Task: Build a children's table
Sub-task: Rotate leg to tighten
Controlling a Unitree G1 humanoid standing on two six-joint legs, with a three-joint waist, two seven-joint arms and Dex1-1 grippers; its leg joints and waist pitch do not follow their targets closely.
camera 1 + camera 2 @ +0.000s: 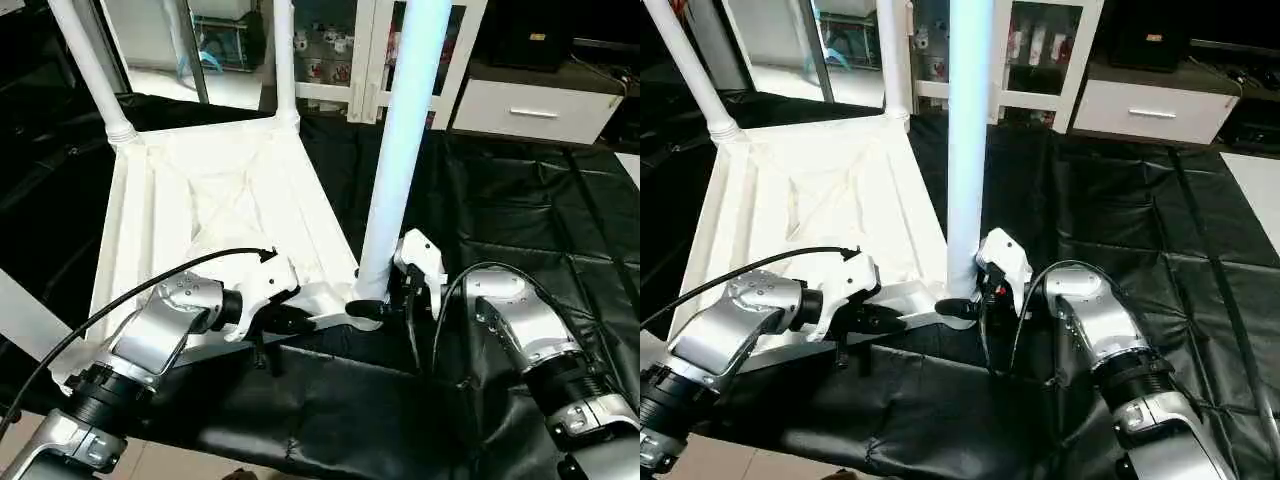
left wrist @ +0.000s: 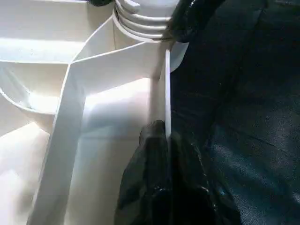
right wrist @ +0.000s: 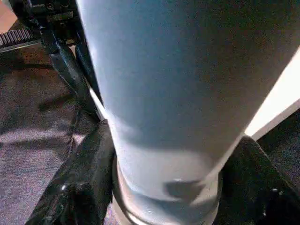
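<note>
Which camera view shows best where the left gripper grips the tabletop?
The left wrist view: the left gripper pinches the tabletop rim's thin edge close up. The eye views show it at the near rim, fingers partly hidden; the right wrist view shows the leg instead.

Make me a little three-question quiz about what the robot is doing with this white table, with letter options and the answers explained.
1. Where does the left gripper hold?
A. the tabletop's near rim
B. a far leg
C. the black cloth

2. How many legs stand in the upturned tabletop?
A. one
B. three
C. four

3. How does the near right leg stand?
A. lying flat
B. upright in its corner socket
C. lifted clear of the tabletop

Answers:
1 A: the left wrist view shows its fingers pinched on the thin white edge.
2 C: two far legs plus two near legs.
3 B: it rises straight from the corner, with the right gripper around its base.
</note>
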